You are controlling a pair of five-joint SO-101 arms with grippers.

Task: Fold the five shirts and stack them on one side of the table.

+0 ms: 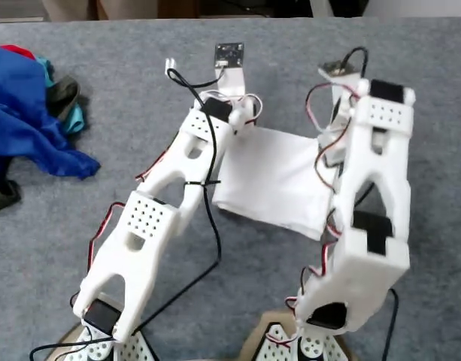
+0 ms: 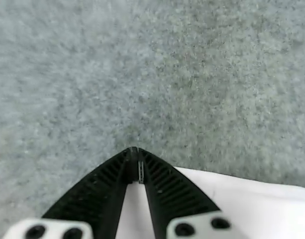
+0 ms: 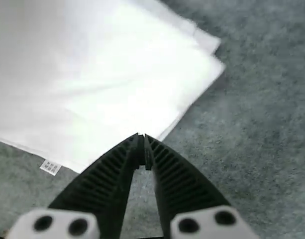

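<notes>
A folded white shirt lies flat on the grey carpeted table between the two arms. My left gripper is shut, its black tips low over the carpet right at a far corner of the white shirt. I cannot tell whether any cloth is pinched there. My right gripper is shut with nothing in it. It hangs above the edge of the white shirt, whose small label sticks out from the hem.
A heap of unfolded shirts, mostly blue with red and teal showing, lies at the table's left edge. Both arm bases stand at the near edge. Bare carpet stretches beyond the white shirt and to its right.
</notes>
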